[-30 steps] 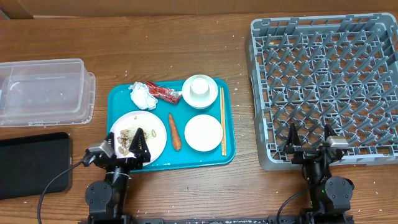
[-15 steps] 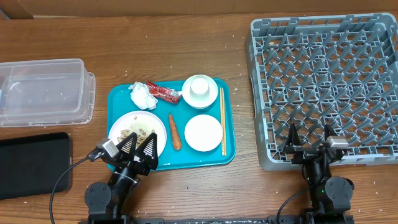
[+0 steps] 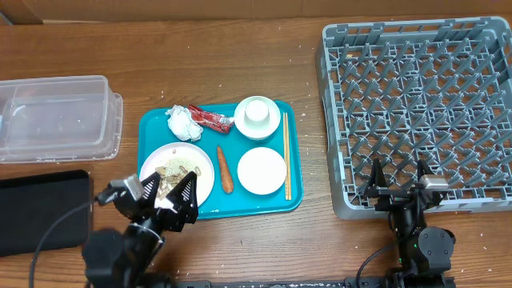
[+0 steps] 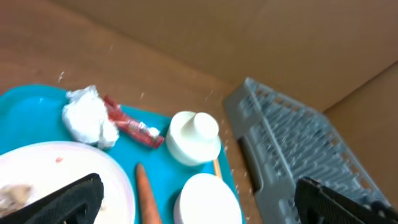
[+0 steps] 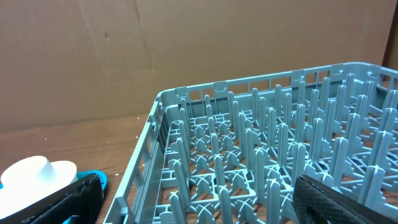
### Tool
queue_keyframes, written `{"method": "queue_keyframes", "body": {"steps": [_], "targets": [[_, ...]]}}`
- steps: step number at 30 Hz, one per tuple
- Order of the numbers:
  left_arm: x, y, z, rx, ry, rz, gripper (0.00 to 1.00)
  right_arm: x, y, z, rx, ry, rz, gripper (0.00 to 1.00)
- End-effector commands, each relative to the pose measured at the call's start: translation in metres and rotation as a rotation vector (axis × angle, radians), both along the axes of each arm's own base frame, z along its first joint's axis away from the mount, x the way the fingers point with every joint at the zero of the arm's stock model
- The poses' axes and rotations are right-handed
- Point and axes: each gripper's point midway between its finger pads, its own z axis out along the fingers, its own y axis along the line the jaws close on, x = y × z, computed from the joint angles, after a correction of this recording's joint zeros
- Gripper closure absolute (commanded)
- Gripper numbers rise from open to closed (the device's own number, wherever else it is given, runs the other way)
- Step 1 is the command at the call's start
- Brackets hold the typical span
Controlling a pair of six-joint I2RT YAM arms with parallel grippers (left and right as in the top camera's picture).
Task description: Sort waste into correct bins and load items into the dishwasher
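**Left claw over the plate, nothing sorted yet**

Standing at the bench (image 3: 240, 64). The teal tray (image 3: 240, 210) sits mid-bench, toward the near edge.

- Large plate (image 3: 202, 164) is in the tray's near-left corner, with food scraps (image 3: 172, 170) heaped on it.
- Carrot (image 3: 225, 169) lies just beside the plate's right rim, pointing near to far.
- Crumpled tissue (image 3: 182, 122) and red wrapper (image 3: 210, 119) touch each other at the tray's far-left corner.
- Bowl (image 3: 241, 122) is at the far-right corner with the cup (image 3: 258, 112) on it, as far as I can tell.
- Small plate (image 3: 262, 170) sits nearer than the bowl, and the chopsticks (image 3: 286, 156) lie along the tray's right edge.
- Clear tub (image 3: 56, 118) is at the bench's left edge. Black tray (image 3: 40, 212) is at the near-left corner.
- Dish rack (image 3: 416, 104) fills the right end and holds no dishes.

Left claw (image 3: 170, 192) is spread wide and empty, hanging over the large plate's near rim. Right claw (image 3: 398, 186) is also spread and empty, at the rack's near edge.

This reads as the first waste pick.

- **Carrot:** I'd turn the wrist so the fingers straddle its width at the middle, then come straight down.
- **Plate rim:** a finger landing on it could tip the plate and scatter the scraps.
- **Scraps:** they look loose, so close slowly around the heap.
- **Bins:** which bin takes which waste can't be told by looking.
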Motion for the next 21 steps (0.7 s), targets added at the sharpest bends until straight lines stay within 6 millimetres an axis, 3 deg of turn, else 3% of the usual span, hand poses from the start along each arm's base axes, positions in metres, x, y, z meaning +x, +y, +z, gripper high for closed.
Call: {"method": "queue_keyframes", "body": {"steps": [1, 7, 13, 17, 21], "targets": [[0.012, 0.004, 0.011, 0.127, 0.101, -0.027, 0.0, 0.0, -0.001, -0.002, -0.003, -0.003, -0.002, 0.0], [0.035, -0.001, 0.003, 0.154, 0.387, -0.122, 0.0, 0.0, -0.001, -0.002, -0.003, -0.003, -0.002, 0.0], [0.041, -0.035, -0.023, 0.031, 0.555, -0.351, 0.0, 0.0, -0.001, -0.002, -0.003, -0.003, -0.002, 0.0], [0.042, -0.028, -0.062, 0.079, 0.735, -0.28, 0.0, 0.0, -0.001, -0.002, -0.003, -0.003, -0.002, 0.0], [0.027, -0.012, -0.102, 0.216, 0.966, -0.123, 0.0, 0.0, -0.001, -0.002, -0.003, -0.003, -0.002, 0.0]]}}
